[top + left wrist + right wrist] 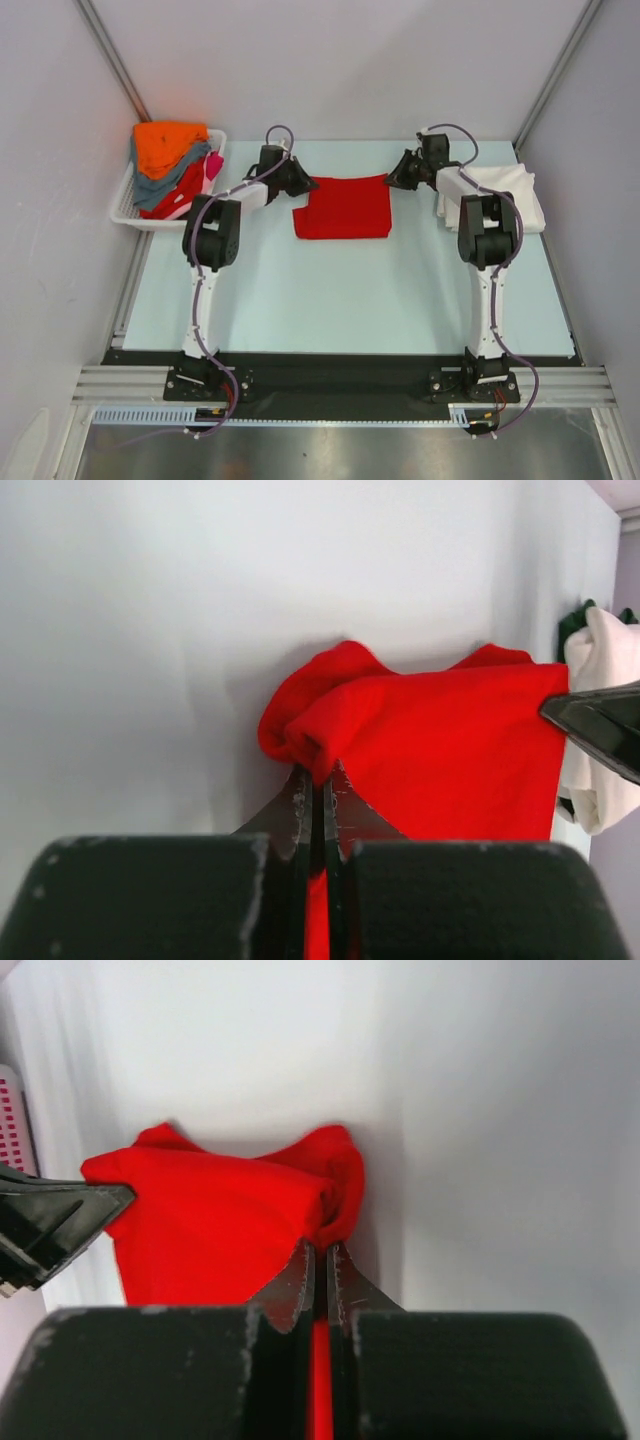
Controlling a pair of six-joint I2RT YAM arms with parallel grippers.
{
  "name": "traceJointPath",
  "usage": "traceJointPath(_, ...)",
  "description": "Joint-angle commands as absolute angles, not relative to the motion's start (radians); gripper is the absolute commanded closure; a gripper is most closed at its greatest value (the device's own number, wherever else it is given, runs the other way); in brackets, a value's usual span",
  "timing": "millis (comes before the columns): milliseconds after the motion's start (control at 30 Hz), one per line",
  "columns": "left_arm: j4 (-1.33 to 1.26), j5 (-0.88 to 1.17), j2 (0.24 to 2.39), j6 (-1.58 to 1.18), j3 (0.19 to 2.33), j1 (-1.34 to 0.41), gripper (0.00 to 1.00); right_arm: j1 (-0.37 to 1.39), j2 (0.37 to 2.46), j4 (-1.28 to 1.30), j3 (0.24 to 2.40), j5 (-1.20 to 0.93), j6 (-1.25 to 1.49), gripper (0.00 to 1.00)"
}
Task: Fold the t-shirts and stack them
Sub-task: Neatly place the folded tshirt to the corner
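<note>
1. The table point(330, 290) carries everything.
2. The red shirt point(343, 207), partly folded, lies flat at the far middle of the table, between the two arms.
3. The cream shirt point(515, 190) lies at the far right, under the right arm.
4. The basket point(128, 205) at the far left holds the orange shirt point(168, 142) on top of grey-teal and red cloth.
5. The left gripper point(320, 780) pinches the red shirt's left edge.
6. The right gripper point(322, 1255) pinches its right edge.
</note>
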State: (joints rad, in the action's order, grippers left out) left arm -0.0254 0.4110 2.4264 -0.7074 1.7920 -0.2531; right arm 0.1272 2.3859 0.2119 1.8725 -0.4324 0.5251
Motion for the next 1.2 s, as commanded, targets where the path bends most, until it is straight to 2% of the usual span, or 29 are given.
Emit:
traceJointPath(0,-0.158,0.411,2.268,-0.73,1.75,-0.314,1.0,0.124,2.18,0.179,1.818,-0.416,0.492,1.0)
traceJointPath(200,-0.208,0.387,2.146,-0.768,1.738,-0.429,1.0,0.057,1.976,0.19,1.666,-0.39,0.528,1.0)
traceJointPath(300,-0.215,0.387,2.108,-0.791,1.767,-0.501,1.0,0.008,1.852,0.302,1.654,-0.284,0.519,1.0)
traceJointPath(567,-0.225,0.321,2.066,-0.807,1.867,-0.733,1.0,-0.262,1.562,0.394,1.556,-0.31,0.529,1.0)
traceJointPath(667,-0.238,0.302,2.082,-0.807,1.923,-0.79,1.0,-0.354,1.516,0.411,1.542,-0.311,0.525,1.0)
traceJointPath(833,-0.317,0.302,2.265,-0.87,2.104,-0.828,1.0,-0.498,1.488,0.433,1.517,-0.305,0.517,1.0)
traceJointPath(1000,-0.379,0.296,2.543,-0.933,2.455,-0.848,1.0,-0.56,1.52,0.42,1.496,-0.304,0.509,1.0)
traceJointPath(1167,-0.586,0.19,2.686,-1.002,2.453,-0.848,1.0,-0.563,1.623,0.397,1.537,-0.313,0.515,1.0)
